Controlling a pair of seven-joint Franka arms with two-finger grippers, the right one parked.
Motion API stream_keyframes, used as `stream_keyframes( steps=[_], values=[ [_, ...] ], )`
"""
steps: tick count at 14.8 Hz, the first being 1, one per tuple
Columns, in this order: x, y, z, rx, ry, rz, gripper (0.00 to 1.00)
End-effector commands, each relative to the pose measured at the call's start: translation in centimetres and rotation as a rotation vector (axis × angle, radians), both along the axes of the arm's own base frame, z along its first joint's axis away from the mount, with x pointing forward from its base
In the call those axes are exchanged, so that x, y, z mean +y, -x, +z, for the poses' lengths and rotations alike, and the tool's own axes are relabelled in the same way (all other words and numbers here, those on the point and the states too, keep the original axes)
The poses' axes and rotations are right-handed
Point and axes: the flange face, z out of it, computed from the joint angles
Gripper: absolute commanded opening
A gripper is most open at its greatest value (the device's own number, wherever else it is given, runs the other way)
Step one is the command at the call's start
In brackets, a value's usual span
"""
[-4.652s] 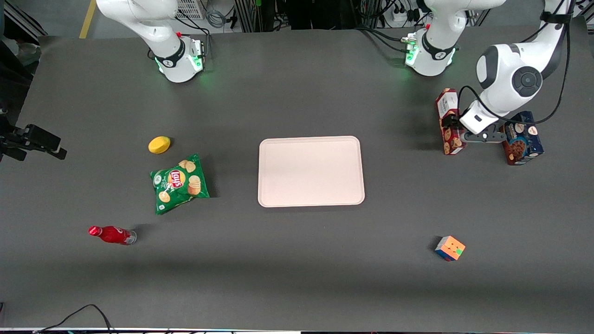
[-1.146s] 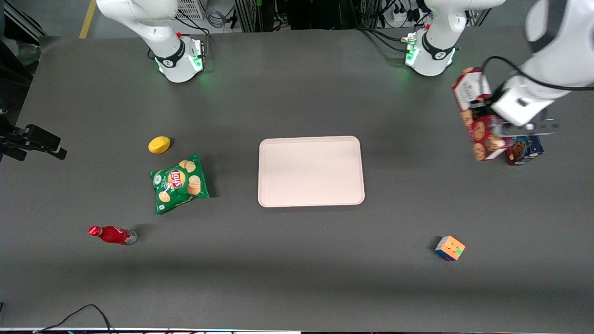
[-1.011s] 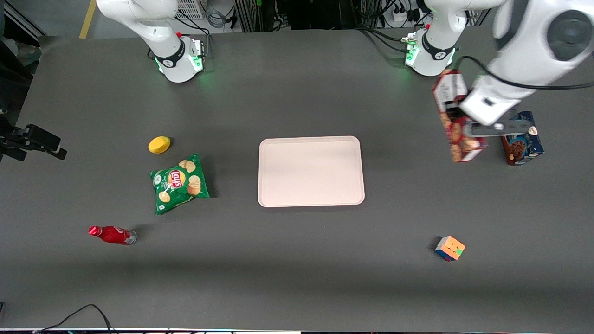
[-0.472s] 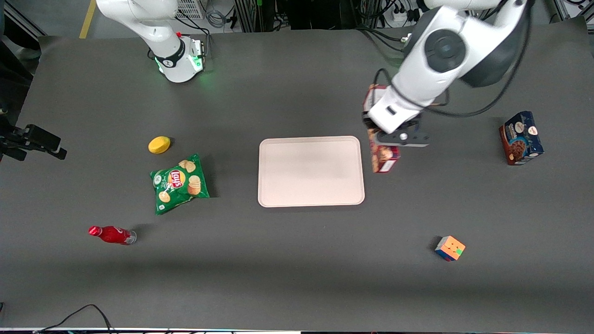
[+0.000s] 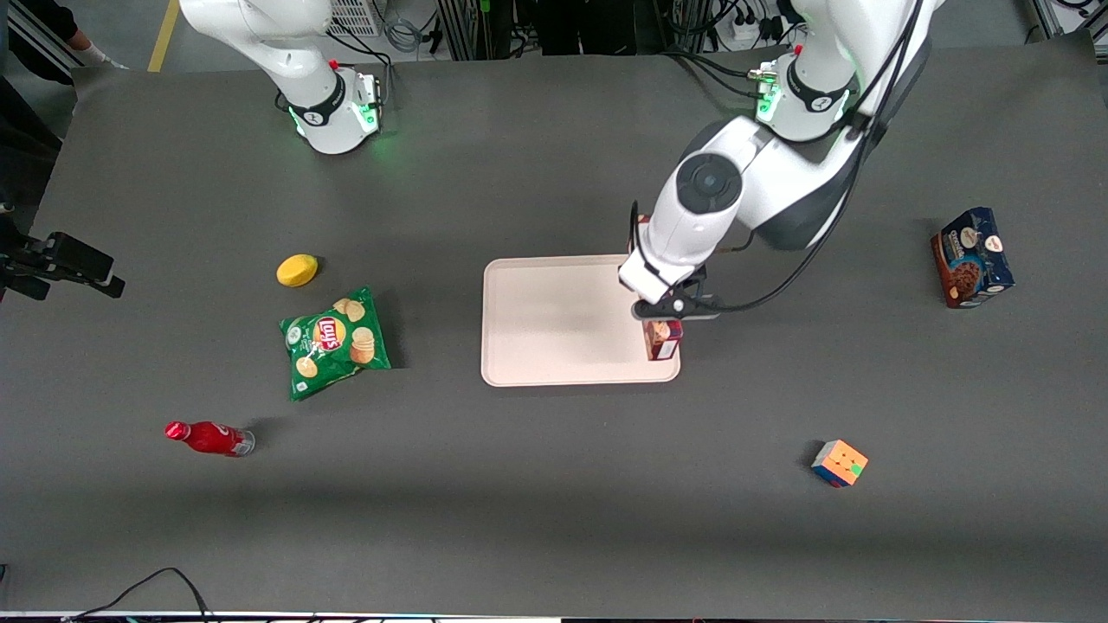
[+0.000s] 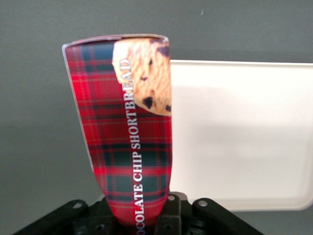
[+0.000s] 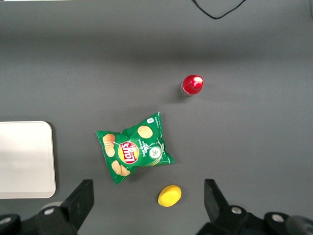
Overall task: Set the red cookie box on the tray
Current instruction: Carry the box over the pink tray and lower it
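The red cookie box (image 6: 128, 142), a long tartan-printed carton reading "CHOCOLATE CHIP SHORTBREAD" beside a cookie picture, is clamped around its middle between the fingers of the gripper (image 5: 662, 305). The gripper holds it above the edge of the tray (image 5: 554, 320) nearest the working arm. The tray is smooth, pale plastic with rounded corners; the green crinkly chip bag (image 5: 333, 340) reads "TUC".
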Motion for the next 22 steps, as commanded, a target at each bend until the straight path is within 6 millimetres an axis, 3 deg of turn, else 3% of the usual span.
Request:
stream_keyframes(
  steps=[1, 7, 18, 20, 21, 22],
  values=[
    [-2.2, -0.2, -3.2, 0.008, 0.008, -0.002, 0.21],
    [-2.0, -0.6, -9.3, 0.037, -0.017, -0.034, 0.21],
    [-0.3, -0.5, -13.2, 0.107, -0.052, 0.016, 0.26],
    [-0.1, -0.6, -13.5, 0.112, -0.055, 0.020, 0.35],
    [-0.1, -0.6, -13.5, 0.110, -0.053, 0.020, 0.57],
    [-0.1, -0.6, -13.6, 0.111, -0.053, 0.022, 0.90]
  ],
)
